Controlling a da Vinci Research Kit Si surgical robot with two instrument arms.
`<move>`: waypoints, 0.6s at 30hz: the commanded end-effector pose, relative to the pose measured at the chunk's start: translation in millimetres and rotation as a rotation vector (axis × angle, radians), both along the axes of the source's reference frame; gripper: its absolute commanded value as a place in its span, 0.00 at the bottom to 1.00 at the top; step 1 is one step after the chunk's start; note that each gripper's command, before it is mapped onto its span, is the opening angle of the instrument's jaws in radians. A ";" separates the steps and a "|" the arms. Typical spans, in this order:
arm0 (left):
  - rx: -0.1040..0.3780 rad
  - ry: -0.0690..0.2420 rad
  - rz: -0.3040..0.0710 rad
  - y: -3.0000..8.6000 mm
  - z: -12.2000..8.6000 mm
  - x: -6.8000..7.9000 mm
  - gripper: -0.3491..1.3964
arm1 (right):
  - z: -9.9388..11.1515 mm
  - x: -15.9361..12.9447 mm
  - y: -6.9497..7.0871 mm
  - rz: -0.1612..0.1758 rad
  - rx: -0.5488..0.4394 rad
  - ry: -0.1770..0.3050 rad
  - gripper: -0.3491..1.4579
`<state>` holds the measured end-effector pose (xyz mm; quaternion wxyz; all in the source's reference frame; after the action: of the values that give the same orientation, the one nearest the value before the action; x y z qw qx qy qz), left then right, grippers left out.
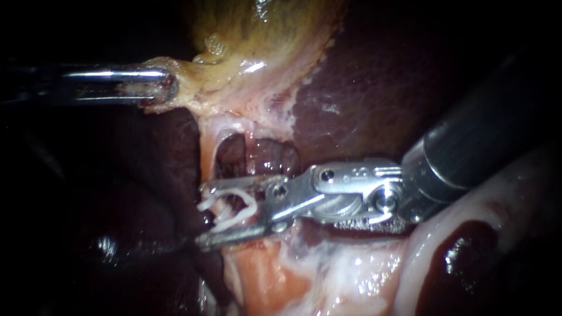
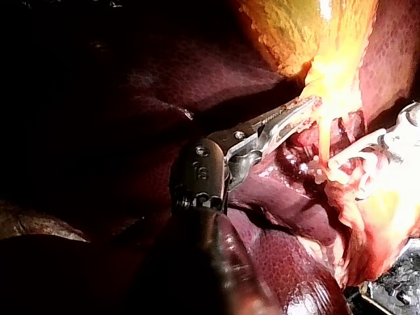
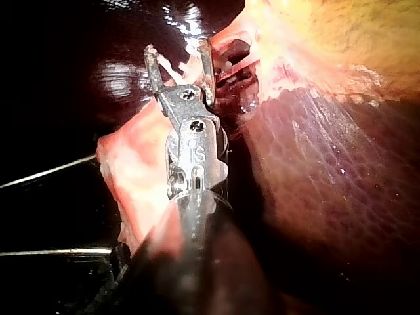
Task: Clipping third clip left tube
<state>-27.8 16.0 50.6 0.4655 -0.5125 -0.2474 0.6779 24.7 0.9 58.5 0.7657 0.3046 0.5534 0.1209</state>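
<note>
The left instrument (image 1: 170, 86) clamps the gallbladder (image 1: 257, 35) in its jaws. The right instrument (image 1: 201, 215) — jaws wide apart — holds a clip at the left tube (image 1: 207, 149).

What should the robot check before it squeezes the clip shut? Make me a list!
1. The left instrument holds the gallbladder up: ok, its jaws are shut on it.
2. The right instrument is ready to squeeze: ok, a gap shows between its jaws.
3. A white clip lies between those jaws: ok.
4. The left tube sits fully between those jaws: cannot tell.
5. The jaw tips are clear of the liver: cannot tell.
</note>
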 end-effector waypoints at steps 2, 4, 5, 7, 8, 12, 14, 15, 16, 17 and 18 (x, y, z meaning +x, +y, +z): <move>0.000 0.000 0.001 0.0 0.0 0.0 0.00 | -0.2 -0.2 0.0 0.001 0.011 0.001 0.47; 0.000 0.000 0.001 0.0 0.0 0.0 0.00 | -0.3 -0.7 0.0 0.000 0.012 0.005 0.47; 0.000 0.000 0.001 0.0 0.0 0.0 0.00 | -0.5 -1.1 0.0 0.000 0.018 0.007 0.47; 0.000 0.000 0.001 0.0 0.0 0.1 0.00 | -0.8 -2.0 0.1 -0.001 0.026 0.007 0.47; 0.000 0.000 0.001 0.0 0.0 0.1 0.00 | -1.0 -2.6 0.3 -0.005 0.029 0.010 0.47; 0.000 0.000 0.001 0.0 0.0 0.1 0.00 | -1.4 -4.0 1.1 0.005 0.031 0.010 0.47; 0.000 0.000 0.001 0.0 0.0 0.1 0.00 | -1.1 -4.5 1.5 0.009 0.037 0.007 0.47; 0.000 0.000 0.001 0.0 0.0 0.1 0.00 | -0.9 -4.6 1.6 0.009 0.037 0.007 0.47; 0.000 0.000 0.001 0.0 0.0 0.1 0.00 | -0.7 -4.7 1.6 0.009 0.036 0.007 0.47; 0.000 0.000 0.001 0.0 0.0 0.1 0.00 | -0.5 -4.7 1.7 0.009 0.036 0.007 0.47; 0.000 0.000 0.001 0.0 0.0 0.1 0.00 | -0.1 -4.8 1.7 0.010 0.040 0.004 0.47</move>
<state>-27.7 16.0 50.6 0.4652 -0.5125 -0.2476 0.6779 19.8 2.8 58.5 0.7579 0.3161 0.5543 0.1358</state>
